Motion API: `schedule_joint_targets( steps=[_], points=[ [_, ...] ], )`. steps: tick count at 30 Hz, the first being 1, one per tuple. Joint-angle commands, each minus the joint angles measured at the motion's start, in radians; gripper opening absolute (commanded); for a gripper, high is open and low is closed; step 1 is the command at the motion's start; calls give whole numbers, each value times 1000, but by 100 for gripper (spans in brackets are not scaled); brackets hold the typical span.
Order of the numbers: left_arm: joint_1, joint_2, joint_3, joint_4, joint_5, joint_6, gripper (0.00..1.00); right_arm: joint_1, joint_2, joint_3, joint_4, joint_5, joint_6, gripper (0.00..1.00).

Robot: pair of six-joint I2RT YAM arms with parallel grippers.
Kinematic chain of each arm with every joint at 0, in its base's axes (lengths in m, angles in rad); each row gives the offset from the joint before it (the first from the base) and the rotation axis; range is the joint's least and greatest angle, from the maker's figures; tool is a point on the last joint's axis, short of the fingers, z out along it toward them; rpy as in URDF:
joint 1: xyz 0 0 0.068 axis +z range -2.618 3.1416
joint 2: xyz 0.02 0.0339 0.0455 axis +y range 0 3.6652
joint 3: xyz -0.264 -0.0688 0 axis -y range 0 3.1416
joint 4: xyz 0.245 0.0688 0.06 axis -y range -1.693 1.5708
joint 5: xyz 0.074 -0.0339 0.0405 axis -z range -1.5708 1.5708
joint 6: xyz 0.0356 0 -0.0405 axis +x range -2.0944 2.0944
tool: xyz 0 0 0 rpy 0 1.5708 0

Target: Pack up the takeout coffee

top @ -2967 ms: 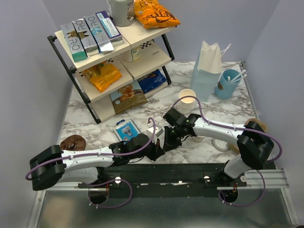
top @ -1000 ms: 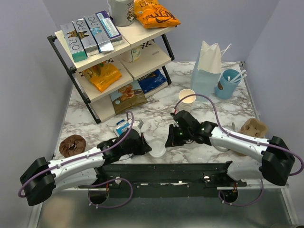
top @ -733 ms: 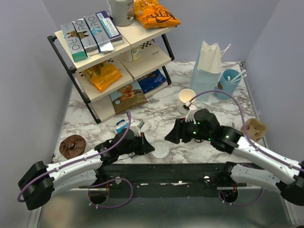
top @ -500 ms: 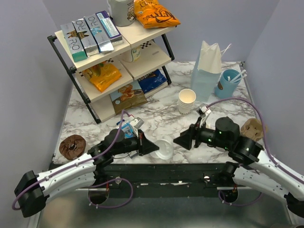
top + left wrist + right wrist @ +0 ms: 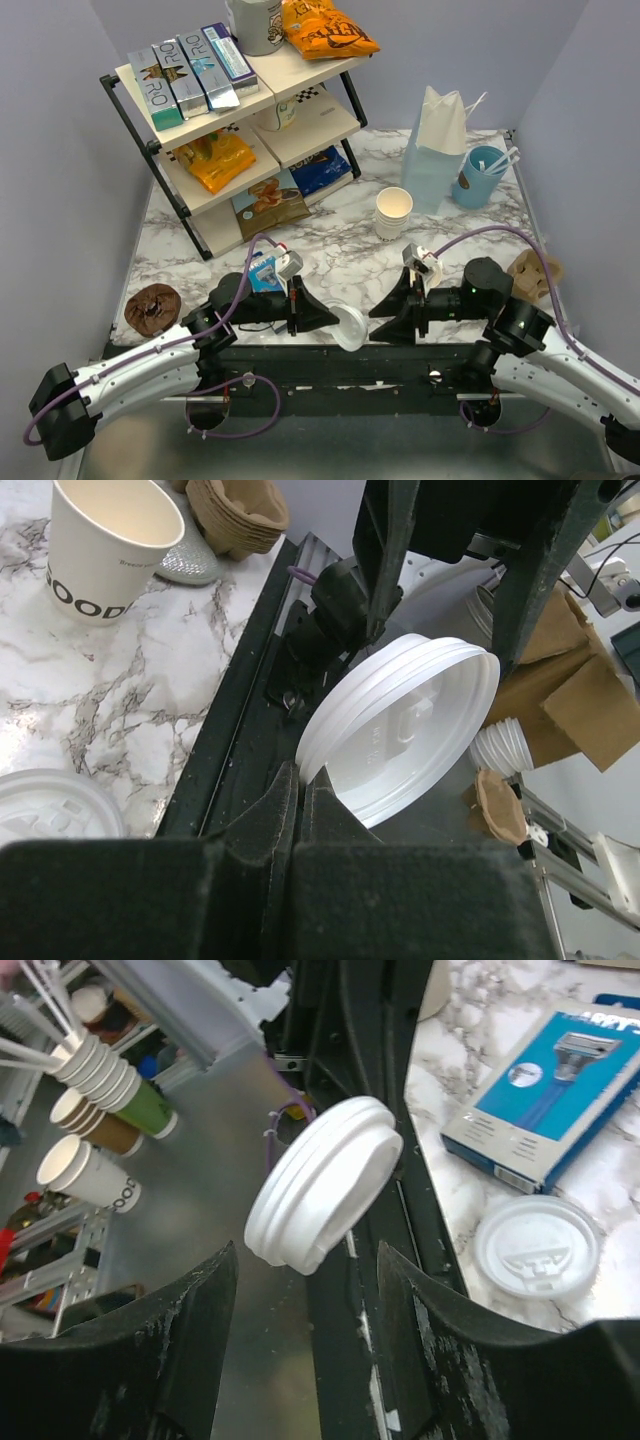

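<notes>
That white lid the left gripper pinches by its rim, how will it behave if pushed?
The white lid looks thin and light, so it likely flexes under the left gripper. Smooth plastic, gripped at one edge only: it may swivel or slip.

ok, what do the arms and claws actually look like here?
Both the left arm and right arm have white link shells and black joints. A purple cable loops along each. The left claw and right claw are matte black with tapered wedge fingers.
</notes>
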Motion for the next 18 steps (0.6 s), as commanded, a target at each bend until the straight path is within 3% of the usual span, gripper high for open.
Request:
schedule_joint_targets(
  steps=[1, 7, 10, 14, 18],
  points=[
    [6, 13, 20, 60, 53, 23, 0, 7, 48, -1, 74, -139, -2, 65],
    [6, 17, 20, 62, 48, 24, 0, 7, 118, 18, 67, -166, 19, 59],
    [6, 19, 20, 66, 48, 30, 0, 7, 146, 13, 88, -166, 33, 47],
    [6, 28, 27, 60, 56, 39, 0, 7, 173, -8, 162, -237, 55, 19],
    [6, 36, 24, 69, 56, 41, 0, 7, 192, -15, 216, -307, 73, 1]
  ],
)
